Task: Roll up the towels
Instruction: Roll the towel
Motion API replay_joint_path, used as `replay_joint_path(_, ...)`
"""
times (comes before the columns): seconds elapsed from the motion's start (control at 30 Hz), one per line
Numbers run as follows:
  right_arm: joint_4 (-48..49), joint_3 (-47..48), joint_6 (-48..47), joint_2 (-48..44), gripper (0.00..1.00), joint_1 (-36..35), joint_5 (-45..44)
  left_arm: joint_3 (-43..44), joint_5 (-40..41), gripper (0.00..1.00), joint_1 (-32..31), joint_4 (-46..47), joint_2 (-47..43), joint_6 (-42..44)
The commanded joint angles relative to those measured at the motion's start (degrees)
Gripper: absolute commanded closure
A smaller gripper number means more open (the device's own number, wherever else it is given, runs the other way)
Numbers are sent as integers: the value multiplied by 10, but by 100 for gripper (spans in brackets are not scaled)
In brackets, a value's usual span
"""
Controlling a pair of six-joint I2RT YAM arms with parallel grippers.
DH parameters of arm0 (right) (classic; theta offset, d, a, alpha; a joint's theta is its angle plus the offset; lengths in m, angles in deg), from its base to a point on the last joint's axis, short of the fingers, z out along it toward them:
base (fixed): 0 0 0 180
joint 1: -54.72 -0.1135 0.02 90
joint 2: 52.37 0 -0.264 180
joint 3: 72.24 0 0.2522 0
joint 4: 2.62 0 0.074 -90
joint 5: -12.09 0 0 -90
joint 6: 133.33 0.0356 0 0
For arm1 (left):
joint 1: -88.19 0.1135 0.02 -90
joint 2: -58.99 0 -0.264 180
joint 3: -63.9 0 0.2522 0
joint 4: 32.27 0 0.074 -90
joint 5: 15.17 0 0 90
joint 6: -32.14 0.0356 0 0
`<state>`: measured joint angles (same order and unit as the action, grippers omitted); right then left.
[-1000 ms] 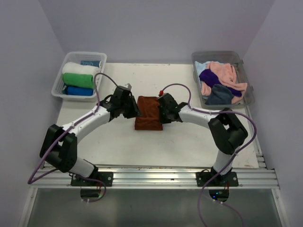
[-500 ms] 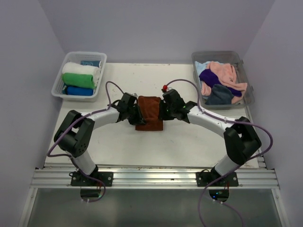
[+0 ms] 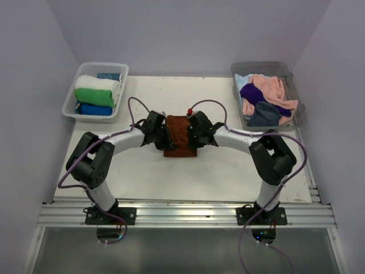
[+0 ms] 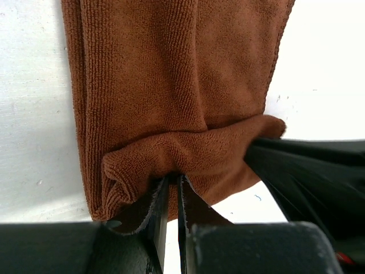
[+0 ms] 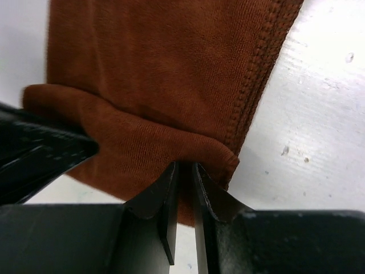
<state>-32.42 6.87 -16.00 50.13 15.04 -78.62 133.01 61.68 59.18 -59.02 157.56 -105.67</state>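
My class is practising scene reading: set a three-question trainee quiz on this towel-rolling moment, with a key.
1. True or false: only the left gripper pinches the rust-brown towel.
2. In the left bin, which rolled towel lies between the other two? A white, B green, C blue.
3. Fill in: the loose purple towel lies in the ____ bin.
Key: 1 false, the right gripper pinches it too; 2 B, the green towel; 3 right bin.

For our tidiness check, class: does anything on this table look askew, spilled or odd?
Nothing spilled or damaged. Only the rust-brown towel stands out: its fold bunches unevenly where the left end effector and right end effector pinch it.
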Motion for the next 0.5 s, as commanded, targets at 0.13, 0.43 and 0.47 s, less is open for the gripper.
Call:
replay_joint_path(0.13,28,12,-37,45,83,7,-3,20,20,86,11,-33,-3,14)
replay_joint_path(0.43,22,-96,25,-38,86,-29,33,15,8,86,12,-63,-30,22)
replay_joint_path(0.47,17,-111,35,-46,86,-48,33,13,8,86,12,-65,-34,25)
